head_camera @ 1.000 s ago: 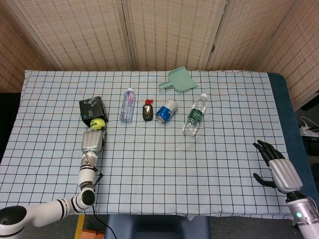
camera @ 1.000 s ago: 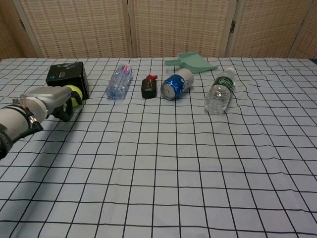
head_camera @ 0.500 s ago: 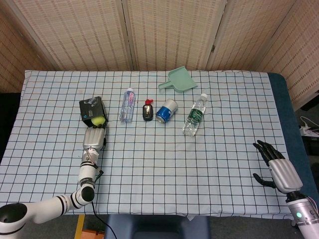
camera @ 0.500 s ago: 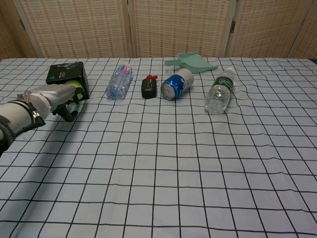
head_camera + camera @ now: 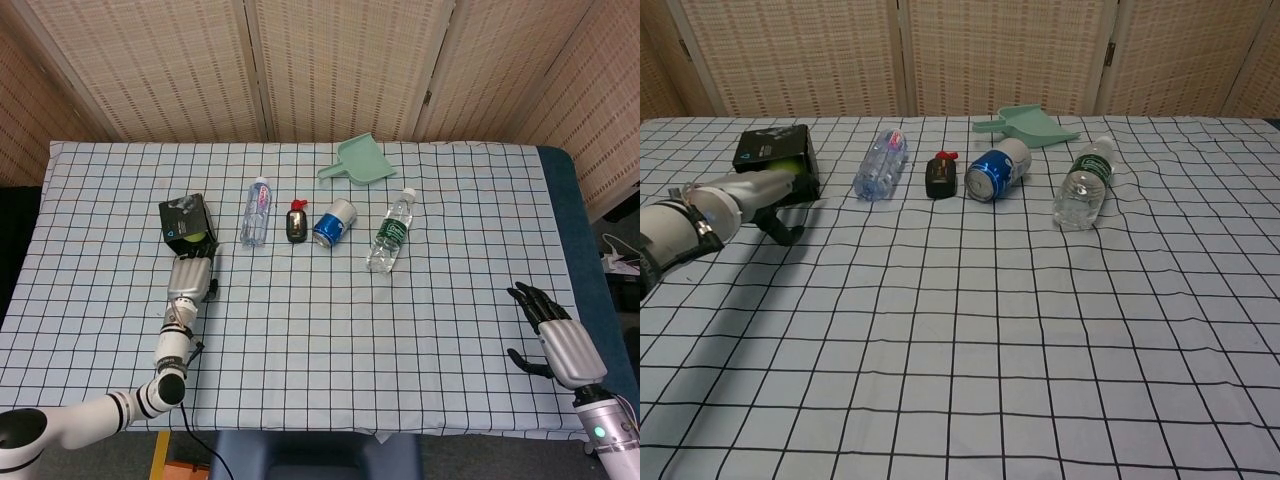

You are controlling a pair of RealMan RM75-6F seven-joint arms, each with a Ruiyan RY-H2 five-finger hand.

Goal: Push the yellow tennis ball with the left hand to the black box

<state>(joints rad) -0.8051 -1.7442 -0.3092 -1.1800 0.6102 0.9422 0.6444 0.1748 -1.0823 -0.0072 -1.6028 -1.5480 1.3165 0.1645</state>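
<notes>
The yellow tennis ball point(image 5: 201, 238) lies inside the open black box point(image 5: 183, 216) at the left of the table. My left hand point(image 5: 189, 274) lies flat just in front of the ball, fingers stretched forward and touching it, holding nothing. In the chest view the left hand point(image 5: 752, 190) covers most of the ball point(image 5: 790, 170), which shows only as a sliver inside the black box point(image 5: 773, 148). My right hand point(image 5: 552, 332) hovers near the table's right front edge with fingers apart and nothing in it.
Lying in a row behind the middle are a clear water bottle point(image 5: 256, 210), a small black object with a red cap point(image 5: 296, 221), a blue can point(image 5: 335, 222) and a green-labelled bottle point(image 5: 390, 231). A green dustpan point(image 5: 357, 162) sits further back.
My left hand has slid forward toward the black box, and the ball has rolled ahead of it further into the open box. The right hand has not moved.
</notes>
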